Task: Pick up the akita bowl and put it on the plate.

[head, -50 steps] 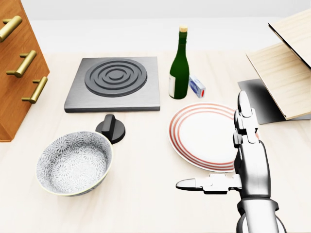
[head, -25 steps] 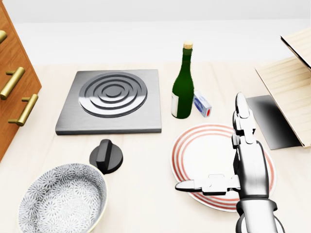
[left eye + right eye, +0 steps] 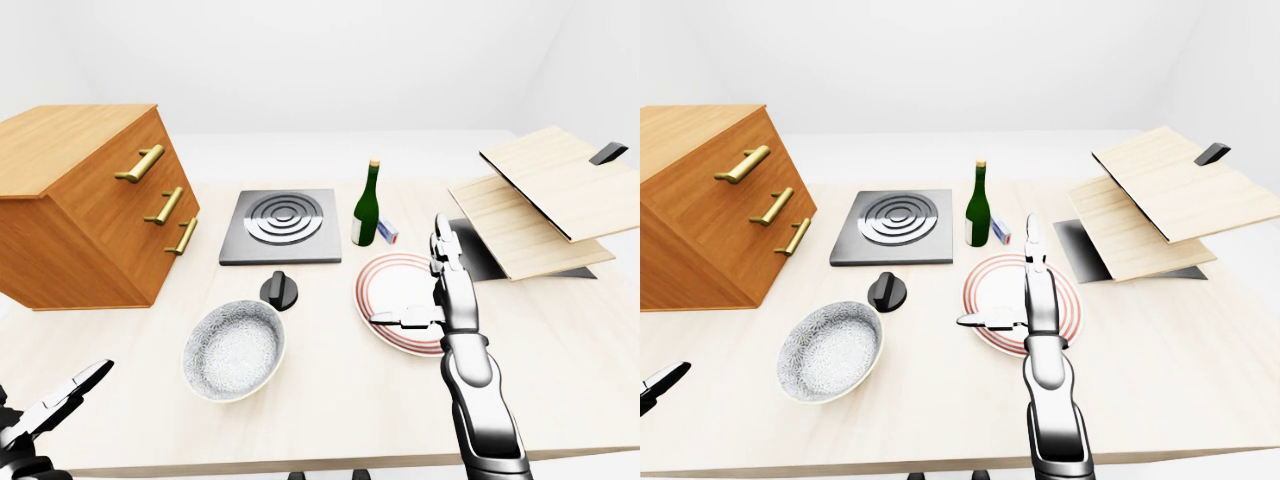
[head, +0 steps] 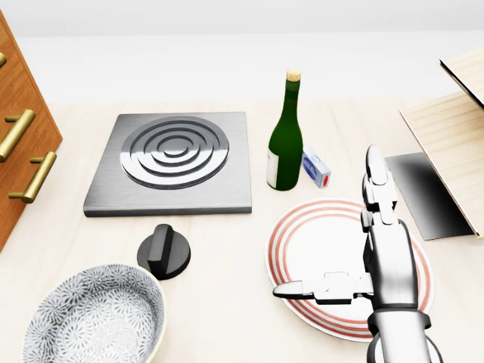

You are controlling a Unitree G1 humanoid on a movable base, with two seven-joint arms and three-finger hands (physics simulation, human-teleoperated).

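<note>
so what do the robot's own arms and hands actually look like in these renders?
Right hand: glossy chrome-silver, with blocky segmented fingers and dark seams at the joints. Its forearm is made of rounded silver shells split by black joint bands. Left hand, barely inside the left-eye view's bottom-left corner, has the same silver fingers over black parts. No cables, markings or sleeves visible.
</note>
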